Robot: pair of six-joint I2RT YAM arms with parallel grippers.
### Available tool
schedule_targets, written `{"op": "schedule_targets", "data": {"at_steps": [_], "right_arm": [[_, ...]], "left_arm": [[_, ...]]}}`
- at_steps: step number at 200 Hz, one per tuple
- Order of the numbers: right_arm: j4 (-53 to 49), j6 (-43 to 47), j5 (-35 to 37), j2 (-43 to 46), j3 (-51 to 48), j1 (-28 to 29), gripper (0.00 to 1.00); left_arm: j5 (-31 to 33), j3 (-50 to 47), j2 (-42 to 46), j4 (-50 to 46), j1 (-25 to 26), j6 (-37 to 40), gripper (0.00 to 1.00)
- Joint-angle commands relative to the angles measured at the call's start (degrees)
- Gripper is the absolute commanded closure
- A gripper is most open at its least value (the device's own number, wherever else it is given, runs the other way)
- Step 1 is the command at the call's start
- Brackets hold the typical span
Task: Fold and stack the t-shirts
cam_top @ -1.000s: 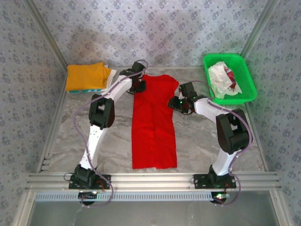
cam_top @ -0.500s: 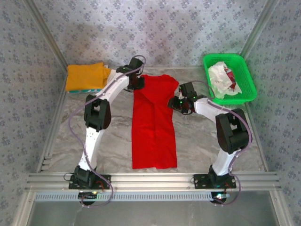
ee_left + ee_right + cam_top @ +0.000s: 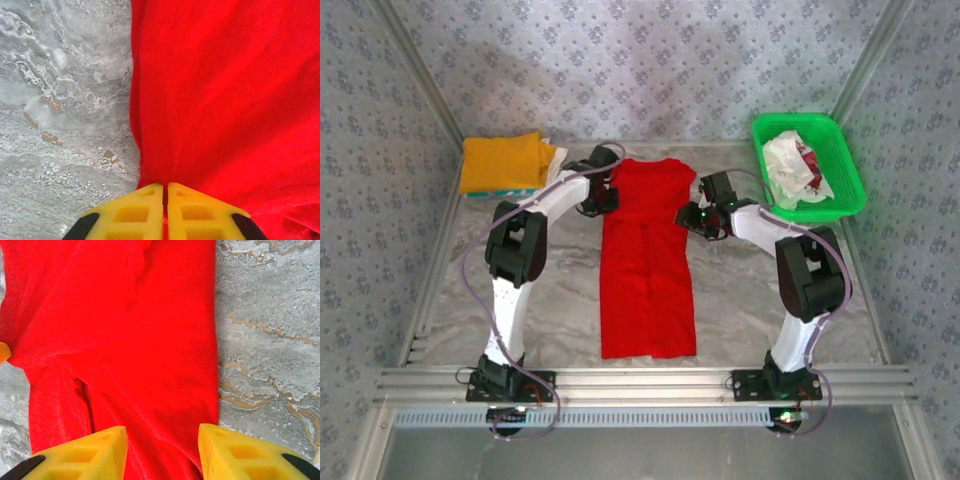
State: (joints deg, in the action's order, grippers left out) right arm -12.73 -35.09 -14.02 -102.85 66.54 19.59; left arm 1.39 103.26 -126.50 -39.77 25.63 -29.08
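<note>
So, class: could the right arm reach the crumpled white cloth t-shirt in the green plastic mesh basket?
Probably yes: the right gripper is open over the edge of the bright red t-shirt, and the white t-shirt lies uncovered in the basket close beside it, nothing between.

**Marbled table holds three loads**

The grey marbled table (image 3: 750, 300) bears a red t-shirt (image 3: 648, 270) spread lengthwise down its middle, a stack of folded t-shirts (image 3: 502, 163) at far left, and a green basket (image 3: 820, 212) at far right.
</note>
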Motion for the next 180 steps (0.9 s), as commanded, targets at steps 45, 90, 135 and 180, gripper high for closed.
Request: {"op": "schedule_targets", "data": {"at_steps": [45, 90, 135, 180], "right_arm": [[-3.9, 0.7, -0.7, -3.2, 7.6, -1.5, 0.56], [-5.6, 1.1, -0.1, -5.8, 13.1, -3.2, 0.55], [-6.1, -0.2, -0.6, -13.2, 21.3, -4.4, 0.55], [-6.3, -0.5, -1.2, -15.6, 25.2, -4.5, 0.55]], "left_arm": [[3.1, -5.5, 8.5, 4.0, 0.9, -1.7, 0.83], [5.4, -6.8, 12.9, 6.2, 1.0, -0.8, 0.78], [1.0, 8.0, 3.0, 4.3, -1.4, 6.1, 0.50], [-1.3, 26.0, -10.6, -2.3, -3.1, 9.5, 0.44]]}}
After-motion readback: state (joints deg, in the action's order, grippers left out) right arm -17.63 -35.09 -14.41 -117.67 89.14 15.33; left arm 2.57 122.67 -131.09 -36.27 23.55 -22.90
